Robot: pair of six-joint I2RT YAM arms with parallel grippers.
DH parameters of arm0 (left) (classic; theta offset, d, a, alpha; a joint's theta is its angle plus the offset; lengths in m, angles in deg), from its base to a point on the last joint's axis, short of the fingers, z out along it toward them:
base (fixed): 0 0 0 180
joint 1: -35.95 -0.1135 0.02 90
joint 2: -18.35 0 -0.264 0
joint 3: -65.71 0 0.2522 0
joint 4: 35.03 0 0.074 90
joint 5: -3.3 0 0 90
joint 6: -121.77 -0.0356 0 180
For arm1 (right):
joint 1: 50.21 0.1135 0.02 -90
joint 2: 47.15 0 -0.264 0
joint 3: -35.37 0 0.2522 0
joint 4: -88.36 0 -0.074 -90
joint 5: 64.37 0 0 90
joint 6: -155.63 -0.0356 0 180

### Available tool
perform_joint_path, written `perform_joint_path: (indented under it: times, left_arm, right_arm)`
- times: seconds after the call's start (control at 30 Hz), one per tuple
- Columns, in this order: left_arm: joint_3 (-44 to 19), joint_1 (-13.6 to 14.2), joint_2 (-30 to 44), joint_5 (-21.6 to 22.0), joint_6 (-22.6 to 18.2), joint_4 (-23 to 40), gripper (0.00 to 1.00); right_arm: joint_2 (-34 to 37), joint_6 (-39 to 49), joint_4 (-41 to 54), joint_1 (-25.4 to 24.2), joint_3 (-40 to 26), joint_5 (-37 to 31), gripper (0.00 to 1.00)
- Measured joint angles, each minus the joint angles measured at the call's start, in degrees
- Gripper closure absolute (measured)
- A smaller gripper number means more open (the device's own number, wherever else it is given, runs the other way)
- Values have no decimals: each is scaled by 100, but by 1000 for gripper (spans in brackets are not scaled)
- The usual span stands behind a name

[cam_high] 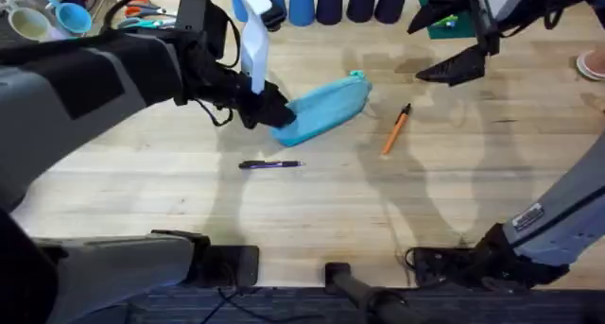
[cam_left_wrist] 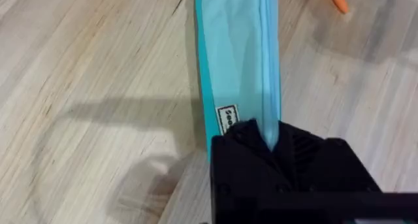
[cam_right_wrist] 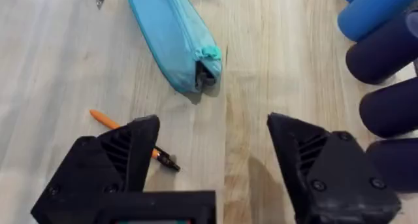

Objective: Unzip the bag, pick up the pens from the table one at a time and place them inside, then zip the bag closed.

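Between the left gripper's (cam_left_wrist: 271, 142) black ribbed fingers (cam_left_wrist: 238, 145), the near end of the bag (cam_high: 326, 110) is lying pinched, the soft light blue fabric creasing lengthwise beside a darker teal edge. Stretching away from that gripper, the pouch is tapering into a long rounded oval, its small teal pull (cam_right_wrist: 209, 53) sitting at the far tip, where the right wrist view is showing a small dark gap in the closure.

Just beyond that far tip, the slim orange pen (cam_high: 396, 128) with a black point is lying apart from the bag; the dark pen (cam_high: 270, 164) is resting nearer the arm bases, also clear of the fabric.

Well off from the pouch, the right gripper (cam_right_wrist: 212, 145) is hanging above the wood with its angular black fingers spread wide, holding nothing, the orange pen partly under one finger.

Under everything, the table (cam_high: 189, 201) is showing pale planks with fine streaked grain. Along its far edge, blue cylindrical cups (cam_high: 321, 1) are standing in a row.
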Motion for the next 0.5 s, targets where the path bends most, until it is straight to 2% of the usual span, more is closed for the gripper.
perform_joint_path:
  times: [0.27, 0.5]
  left_arm:
    - [0, 0, 0, 0, 1, -2, 959]
    - [0, 0, 0, 0, -1, 0, 959]
  right_arm:
    - [0, 81, -91, 0, 0, -398, 6]
    - [0, 99, -89, 0, 0, -483, 6]
